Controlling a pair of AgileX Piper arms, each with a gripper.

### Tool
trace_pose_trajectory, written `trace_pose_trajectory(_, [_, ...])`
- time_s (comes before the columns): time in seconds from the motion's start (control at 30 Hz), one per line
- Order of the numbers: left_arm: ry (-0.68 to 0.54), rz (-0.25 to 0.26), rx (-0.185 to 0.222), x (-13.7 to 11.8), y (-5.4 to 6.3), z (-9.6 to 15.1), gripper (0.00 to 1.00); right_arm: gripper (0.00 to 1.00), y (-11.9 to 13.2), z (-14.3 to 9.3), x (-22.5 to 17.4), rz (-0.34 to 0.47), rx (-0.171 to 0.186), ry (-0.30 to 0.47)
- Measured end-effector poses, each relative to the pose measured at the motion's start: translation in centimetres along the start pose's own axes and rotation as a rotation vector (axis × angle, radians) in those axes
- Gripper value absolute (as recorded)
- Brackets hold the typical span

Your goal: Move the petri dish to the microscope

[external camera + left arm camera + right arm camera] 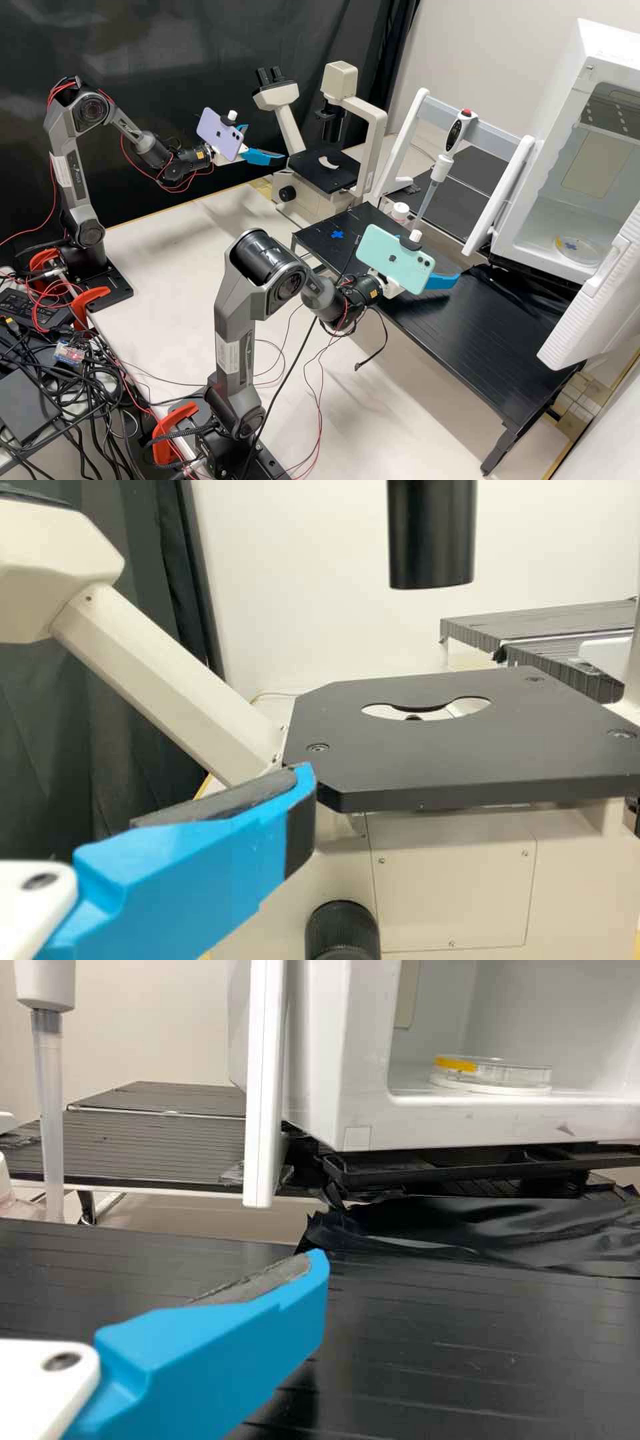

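In the high view, the clear round plastic petri dish (575, 248) is lying at three o'clock, inside the white open chamber (531, 241); all the transfer to the cream microscope (377, 123), at twelve, seems to be left. The left white gripper with blue fingers (267, 142), at eleven, is standing open, holding nothing; so is the right one (432, 259).

In the left wrist view, one blue finger (190, 880) is pointing near the black flat stage (440, 760).

In the right wrist view, the dish is sitting at two o'clock, well apart.

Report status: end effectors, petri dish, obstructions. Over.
Left end effector open, by microscope. Right end effector open, above black platform. Petri dish inside white chamber. Door open, no obstruction seen.
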Motion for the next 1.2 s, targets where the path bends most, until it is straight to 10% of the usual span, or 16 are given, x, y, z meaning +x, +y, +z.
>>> trace_pose_trajectory(0.57, [0.000, 0.000, 0.000, 0.0, 0.0, 0.0, 1.00, 1.00, 0.7, 1.3, -0.5, 0.008, 0.029, -0.030])
trace_pose_trajectory(0.93, [0.000, 0.000, 0.000, 0.0, 0.0, 0.0, 1.00, 1.00, 5.3, 4.5, -1.3, 0.143, 0.121, -0.078])
trace_pose_trajectory(1.2, [0.000, 0.000, 0.000, 0.0, 0.0, 0.0, 1.00, 1.00, 8.8, 5.7, 1.6, 0.231, 0.113, -0.093])
